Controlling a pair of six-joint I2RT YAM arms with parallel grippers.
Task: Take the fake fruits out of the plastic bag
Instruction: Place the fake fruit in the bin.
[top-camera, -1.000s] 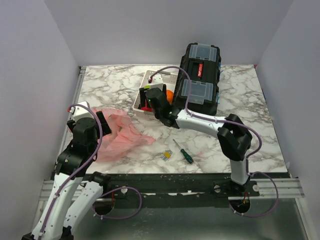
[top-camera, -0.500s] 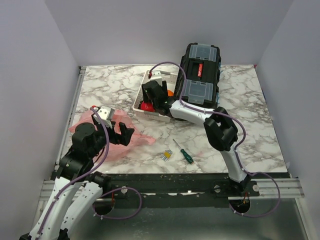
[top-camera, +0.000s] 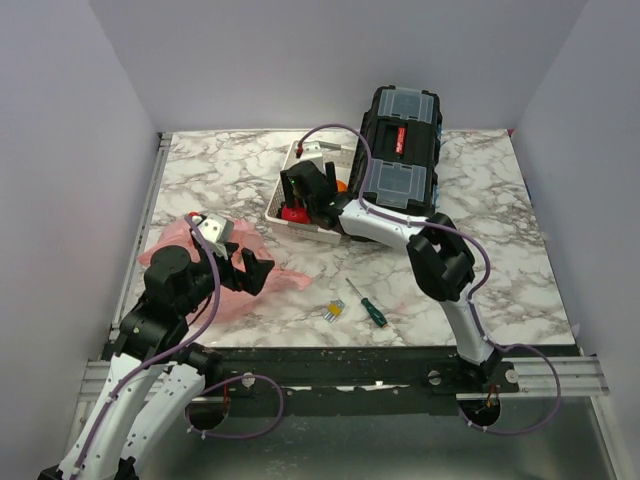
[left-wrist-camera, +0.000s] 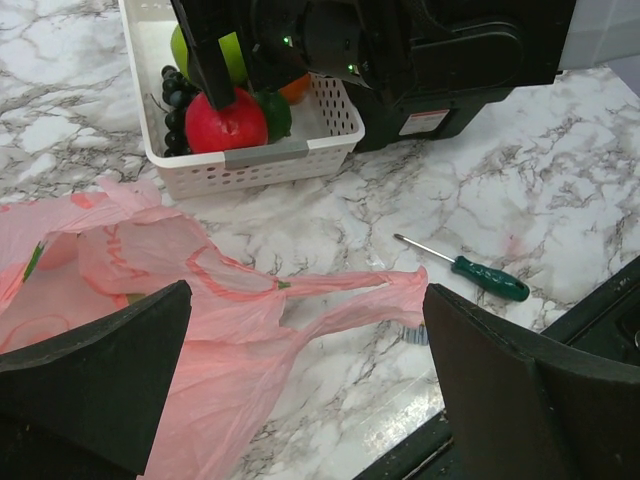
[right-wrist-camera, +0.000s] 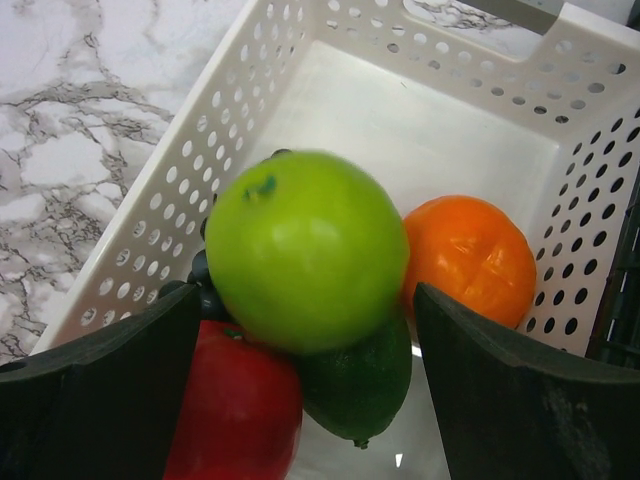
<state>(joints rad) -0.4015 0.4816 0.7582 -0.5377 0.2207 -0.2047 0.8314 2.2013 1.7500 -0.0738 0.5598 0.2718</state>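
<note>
Left gripper (left-wrist-camera: 308, 300) hangs high over the plastic bag (left-wrist-camera: 150, 270) with its jaws spread wide and nothing between them. The bag lies slack and crumpled on the marble counter (top-camera: 220, 170) at the left near side, and one twisted handle trails out toward the screwdriver (left-wrist-camera: 480, 277). The screwdriver has a green handle and lies apart from the bag on bare counter. In the top view a small yellow and grey object (top-camera: 334, 311) lies just beside the screwdriver; what it is I cannot tell. The right gripper (right-wrist-camera: 308, 295) reaches into the near end of the white tray (right-wrist-camera: 420, 130), which stands farther back on the counter, against the black toolbox (top-camera: 400, 140). Its jaws are open too, and they closely flank the light yellow-green fruit (right-wrist-camera: 300, 245) on either side. Whether the pads touch the fruit's skin cannot be made out. That fruit sits on top of the pile in the tray. It rests on the red fruit (right-wrist-camera: 235, 415) and the dark green fruit (right-wrist-camera: 355, 385), and the orange fruit (right-wrist-camera: 470, 260) lies just beside them against the perforated wall on the toolbox side. A cluster of black grapes (right-wrist-camera: 205, 285) is tucked against the opposite wall, partly hidden behind the yellow-green fruit. All four fruits are in the tray, well apart from the bag.
</note>
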